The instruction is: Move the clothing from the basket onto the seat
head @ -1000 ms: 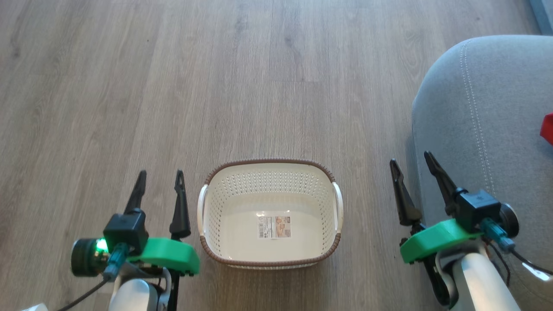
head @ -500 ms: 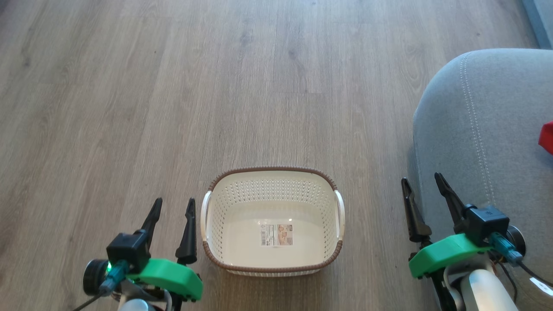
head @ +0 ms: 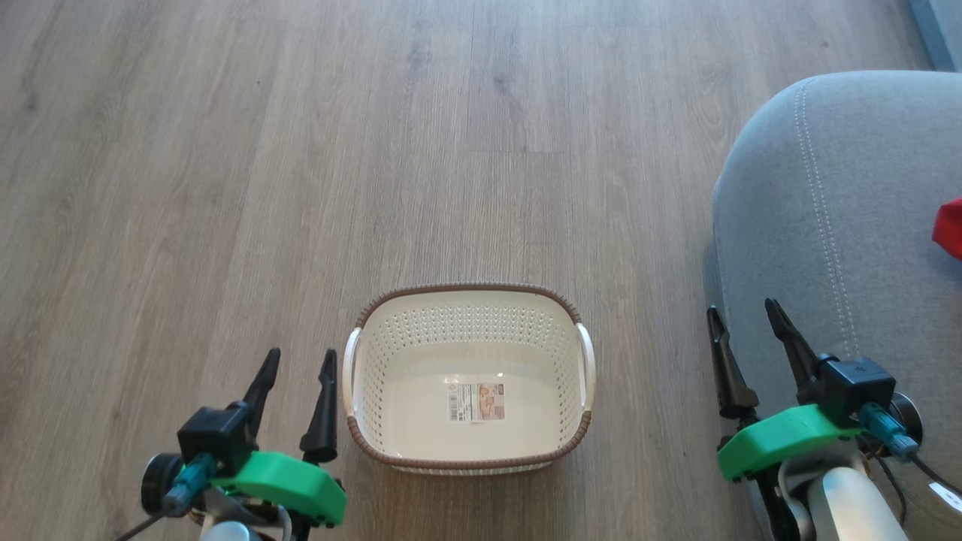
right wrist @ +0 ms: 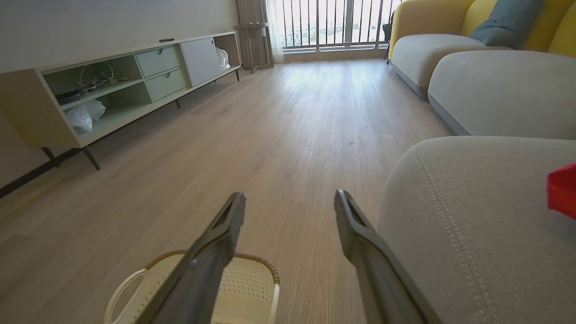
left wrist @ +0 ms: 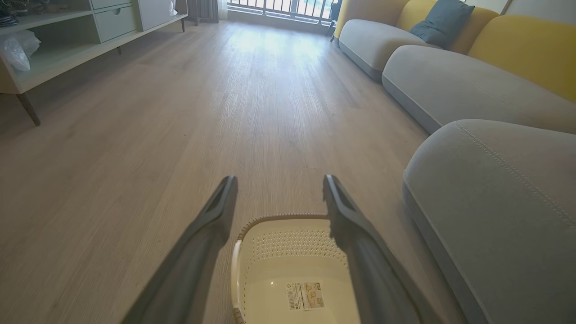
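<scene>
The cream basket (head: 467, 287) stands on the wood floor between my arms, with nothing but a paper label on its bottom. A bit of red clothing (head: 949, 229) lies on the grey seat (head: 849, 188) at the right edge, and it shows again in the right wrist view (right wrist: 562, 191). My left gripper (head: 301, 353) is open beside the basket's left handle. My right gripper (head: 740, 306) is open at the seat's front corner. The left wrist view looks past its open gripper (left wrist: 279, 178) into the basket (left wrist: 292, 245). The right wrist view has its open gripper (right wrist: 289, 194) between basket (right wrist: 245, 281) and seat (right wrist: 472, 216).
Bare wood floor stretches ahead of the basket. More grey sofa sections (left wrist: 450, 81) with yellow backs and a blue cushion (left wrist: 443, 20) run along the right. A low sideboard (right wrist: 112, 90) stands along the left wall.
Both grippers have drawn back toward the bottom of the head view, still open. The head view itself has shifted slightly. The basket has not moved.
</scene>
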Motion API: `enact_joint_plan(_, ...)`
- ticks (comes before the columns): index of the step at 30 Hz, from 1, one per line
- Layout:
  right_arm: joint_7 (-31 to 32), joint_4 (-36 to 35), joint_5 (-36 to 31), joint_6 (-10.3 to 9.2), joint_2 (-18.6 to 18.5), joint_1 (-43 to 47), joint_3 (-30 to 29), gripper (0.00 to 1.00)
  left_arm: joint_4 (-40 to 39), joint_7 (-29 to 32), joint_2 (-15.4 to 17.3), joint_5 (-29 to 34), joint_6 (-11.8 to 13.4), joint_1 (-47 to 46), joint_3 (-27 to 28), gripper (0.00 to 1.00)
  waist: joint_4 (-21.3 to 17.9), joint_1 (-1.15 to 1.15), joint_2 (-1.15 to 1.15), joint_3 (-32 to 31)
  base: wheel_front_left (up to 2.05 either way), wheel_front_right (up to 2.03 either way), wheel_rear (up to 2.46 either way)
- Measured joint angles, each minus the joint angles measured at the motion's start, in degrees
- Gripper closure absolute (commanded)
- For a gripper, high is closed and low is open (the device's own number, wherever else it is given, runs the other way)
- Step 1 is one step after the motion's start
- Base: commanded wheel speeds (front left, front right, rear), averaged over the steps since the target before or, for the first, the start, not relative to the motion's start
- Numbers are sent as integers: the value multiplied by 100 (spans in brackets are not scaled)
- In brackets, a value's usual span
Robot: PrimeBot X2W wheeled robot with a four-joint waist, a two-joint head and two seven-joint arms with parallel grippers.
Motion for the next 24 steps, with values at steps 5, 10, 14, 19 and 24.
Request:
enact_joint_plan(5,0,-1,1,0,1,-4,0,0,0,0,0,0,-38,-1,70,0,-31,0,0,27,0,0,0)
enact_joint_plan(10,0,0,34,0,1,-7,0,0,0,0,0,-13,-55,-7,75,0,-33,0,0,50,0,0,0)
enact_joint_plan(14,0,0,35,0,1,-14,0,0,0,0,0,-49,-56,-10,79,0,-27,0,0,70,0,0,0)
enact_joint_plan(19,0,-1,35,0,1,-15,0,0,-11,0,0,-49,-57,-32,85,0,-12,0,0,104,0,0,0)
enact_joint_plan(24,-1,88,34,0,1,-5,8,100,13,1,-1,-101,-154,-83,77,100,-8,0,0,147,0,0,0)
